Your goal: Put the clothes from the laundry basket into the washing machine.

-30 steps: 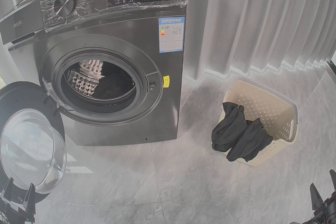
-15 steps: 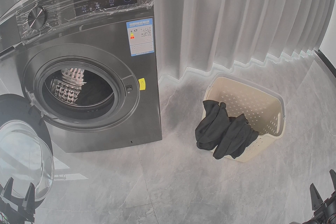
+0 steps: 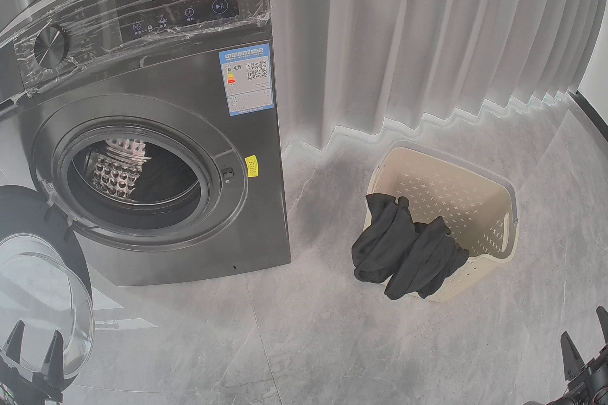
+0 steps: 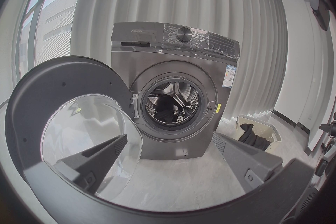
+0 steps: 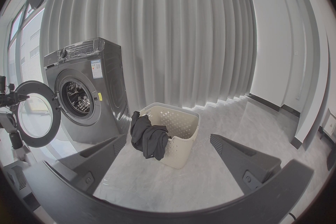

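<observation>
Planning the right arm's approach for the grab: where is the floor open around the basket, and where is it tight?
Bare floor runs between the washing machine and the laundry basket, and from the basket forward to the right gripper. Tight: the basket's near-left rim, draped with the black clothes, and the open door beside the left gripper.

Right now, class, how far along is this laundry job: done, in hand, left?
Done: the grey front-loading washing machine has its round glass door open, and something dark seems to lie in the drum. In hand: nothing; left gripper and right gripper are open, empty. Left: the black clothes draped over the rim of the cream plastic laundry basket.
</observation>
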You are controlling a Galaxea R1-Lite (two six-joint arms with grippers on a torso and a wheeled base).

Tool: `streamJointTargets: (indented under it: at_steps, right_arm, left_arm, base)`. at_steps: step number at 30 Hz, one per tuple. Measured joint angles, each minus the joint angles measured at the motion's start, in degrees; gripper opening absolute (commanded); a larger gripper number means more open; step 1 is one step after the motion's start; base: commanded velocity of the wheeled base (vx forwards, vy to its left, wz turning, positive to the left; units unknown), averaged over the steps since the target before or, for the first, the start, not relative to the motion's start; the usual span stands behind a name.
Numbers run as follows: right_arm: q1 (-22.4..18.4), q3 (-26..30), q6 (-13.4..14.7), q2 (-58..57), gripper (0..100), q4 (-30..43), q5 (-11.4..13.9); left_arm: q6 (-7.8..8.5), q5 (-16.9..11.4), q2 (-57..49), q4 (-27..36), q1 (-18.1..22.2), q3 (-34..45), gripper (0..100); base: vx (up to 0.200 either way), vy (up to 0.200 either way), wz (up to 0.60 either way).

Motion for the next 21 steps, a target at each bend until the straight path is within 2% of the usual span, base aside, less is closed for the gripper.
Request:
streamJointTargets:
  at_steps: [10,17,21]
  right_arm:
    - [0.1,0.0,0.0,0.0,100,0.0,0.1]
    - [0.1,0.0,0.0,0.0,100,0.0,0.0]
    - [0.1,0.0,0.0,0.0,100,0.0,0.0]
  left_arm:
    - [0.05,0.0,0.0,0.0,0.0,0.0,100]
    - [0.13,0.0,0.0,0.0,0.0,0.0,100]
    - [0.11,0.1,0.0,0.0,0.0,0.0,100]
  base:
    - [0.0,0.0,-0.6]
    - [0.0,0.0,0.0]
    - [0.2,0.0,0.0]
